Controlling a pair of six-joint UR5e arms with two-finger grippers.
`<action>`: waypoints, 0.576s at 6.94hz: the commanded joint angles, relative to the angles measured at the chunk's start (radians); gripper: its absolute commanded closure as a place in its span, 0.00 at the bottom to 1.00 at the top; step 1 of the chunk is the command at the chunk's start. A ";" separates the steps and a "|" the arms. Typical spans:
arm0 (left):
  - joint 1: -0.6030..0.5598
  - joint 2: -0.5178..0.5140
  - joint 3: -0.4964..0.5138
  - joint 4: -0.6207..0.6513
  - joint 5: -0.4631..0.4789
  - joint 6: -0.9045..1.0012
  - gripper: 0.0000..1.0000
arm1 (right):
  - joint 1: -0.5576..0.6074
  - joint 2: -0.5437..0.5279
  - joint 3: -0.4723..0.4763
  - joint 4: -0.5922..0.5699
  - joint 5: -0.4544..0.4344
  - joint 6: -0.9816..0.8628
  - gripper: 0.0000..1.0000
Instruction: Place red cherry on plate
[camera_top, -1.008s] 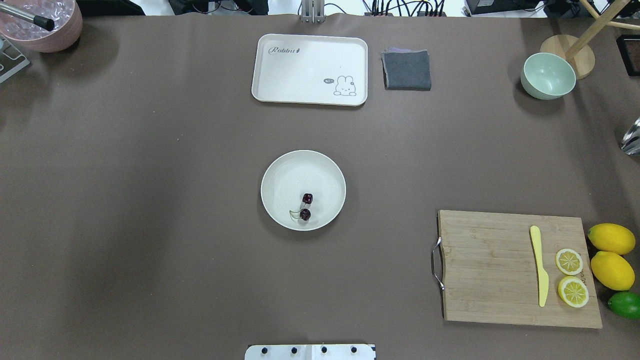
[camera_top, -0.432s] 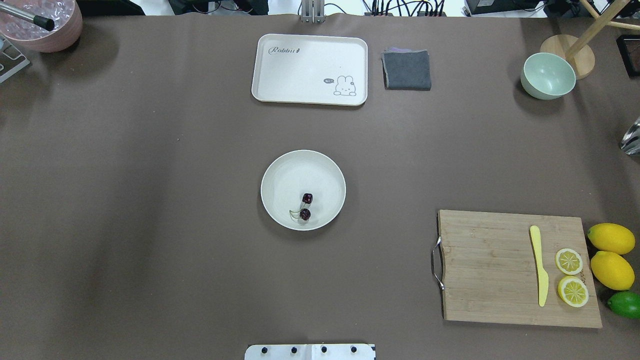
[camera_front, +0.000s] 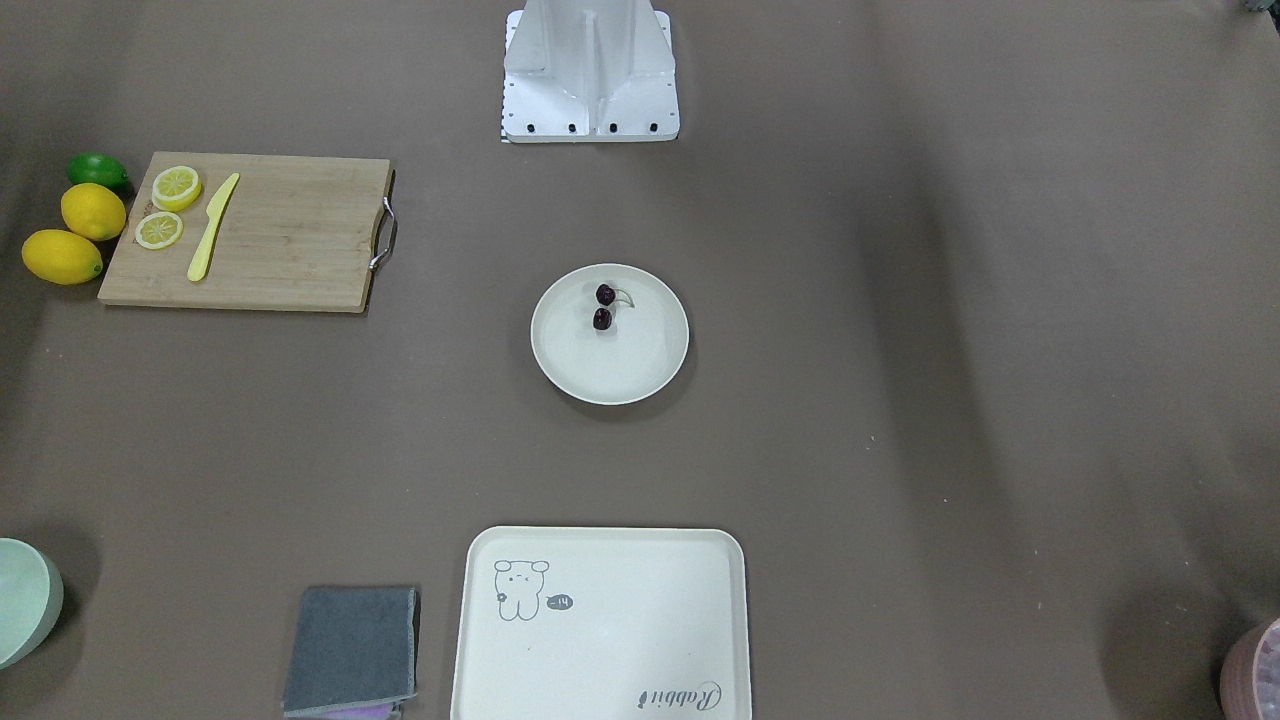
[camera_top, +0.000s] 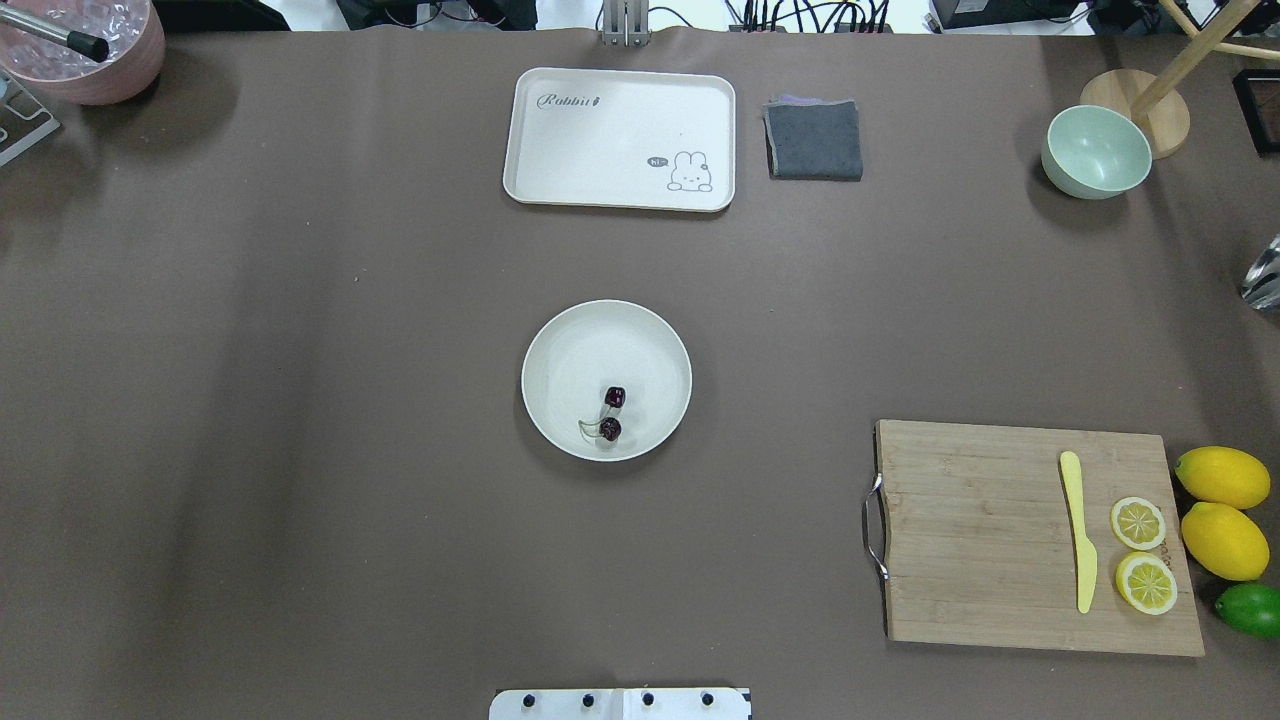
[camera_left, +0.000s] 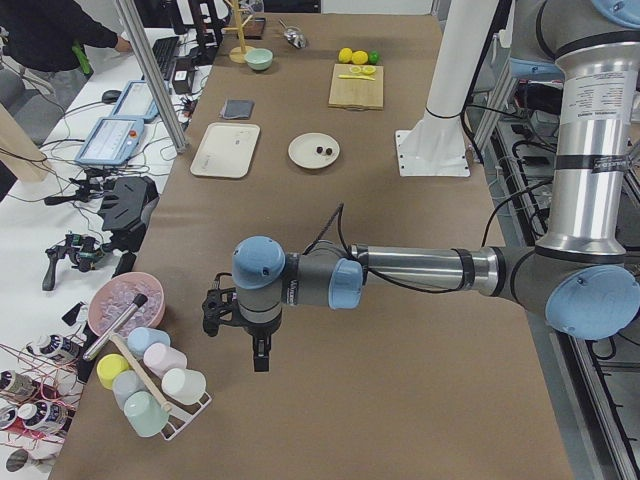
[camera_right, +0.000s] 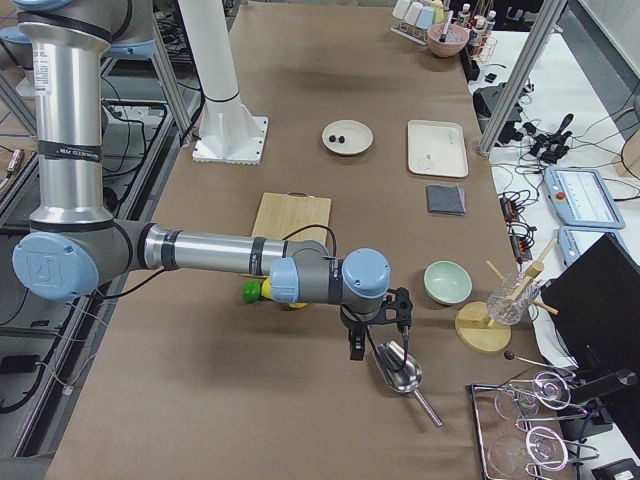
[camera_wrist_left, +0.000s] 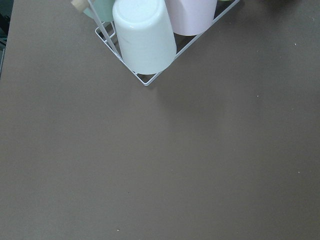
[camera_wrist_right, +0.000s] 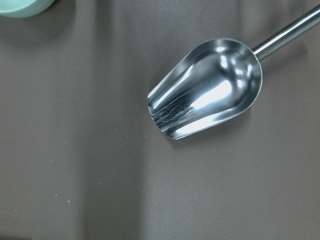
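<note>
The red cherry (camera_top: 611, 428), a pair of dark glossy fruits on pale stems, lies inside the round cream plate (camera_top: 598, 345) at the table's middle, toward the rim nearest the robot. The front-facing view shows the same cherry (camera_front: 603, 318) on the plate (camera_front: 615, 368). Both grippers are far from it. My left gripper (camera_left: 258, 352) hangs over bare table at the left end, beside a cup rack. At the right end my right gripper (camera_right: 357, 343) hovers by a metal scoop. Whether either is open or shut, I cannot tell.
A rabbit tray (camera_top: 620, 138) and grey cloth (camera_top: 813, 139) lie at the far edge. A cutting board (camera_top: 980, 535) with a yellow knife, lemon halves, lemons and a lime sits at the right. Also present: green bowl (camera_top: 1095, 152), scoop (camera_wrist_right: 207, 95), cup rack (camera_wrist_left: 145, 35).
</note>
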 joint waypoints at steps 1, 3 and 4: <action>0.000 -0.007 -0.002 0.001 0.000 0.000 0.02 | 0.009 0.026 0.121 -0.147 -0.021 0.001 0.00; 0.000 -0.018 -0.005 0.003 -0.002 -0.002 0.02 | 0.009 0.011 0.116 -0.171 -0.038 -0.019 0.00; 0.000 -0.030 -0.009 0.004 0.000 -0.003 0.02 | 0.009 0.003 0.111 -0.170 -0.036 -0.019 0.00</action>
